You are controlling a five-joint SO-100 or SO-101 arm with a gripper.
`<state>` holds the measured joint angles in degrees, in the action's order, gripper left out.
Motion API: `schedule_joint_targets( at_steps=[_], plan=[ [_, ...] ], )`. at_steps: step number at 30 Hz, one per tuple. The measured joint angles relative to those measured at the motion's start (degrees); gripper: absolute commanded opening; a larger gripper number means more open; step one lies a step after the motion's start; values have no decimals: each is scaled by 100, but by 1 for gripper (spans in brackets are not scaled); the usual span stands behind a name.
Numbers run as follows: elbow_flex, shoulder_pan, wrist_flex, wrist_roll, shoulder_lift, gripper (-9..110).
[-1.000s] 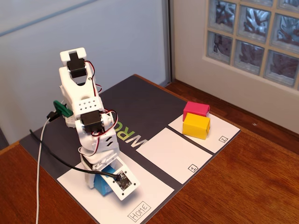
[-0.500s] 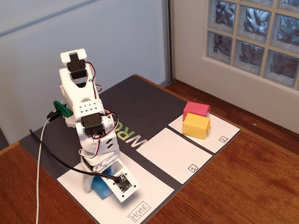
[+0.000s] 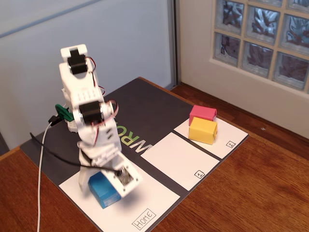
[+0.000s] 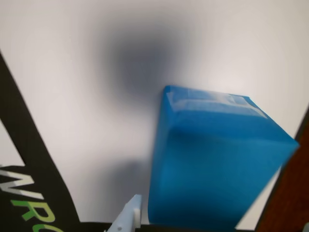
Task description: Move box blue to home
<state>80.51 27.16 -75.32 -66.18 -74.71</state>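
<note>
Blue box (image 3: pixel 103 189) sits on the white home panel (image 3: pixel 154 195) at its left end in the fixed view, flat on the panel, well apart from the yellow block (image 3: pixel 203 130) and pink-red block (image 3: pixel 202 113) on panel 2. Claw (image 3: pixel 113 181) just above and beside the box; cannot tell how far open or whether it touches. Wrist view: box (image 4: pixel 212 159) fills lower right, one white fingertip (image 4: pixel 128 220) just left of it.

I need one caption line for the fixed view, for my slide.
Blue box rests on the Home panel, below the arm's claw.
</note>
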Motion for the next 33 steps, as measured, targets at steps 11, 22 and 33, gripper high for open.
schedule_joint_targets(
  at_steps=[11, 22, 33],
  plan=[
    [580, -88, -1195, 44, -2338, 13],
    [3419, -703, -1301, -149, -5238, 0],
    [6108, -2232, -747, -738, -7497, 0]
  ],
)
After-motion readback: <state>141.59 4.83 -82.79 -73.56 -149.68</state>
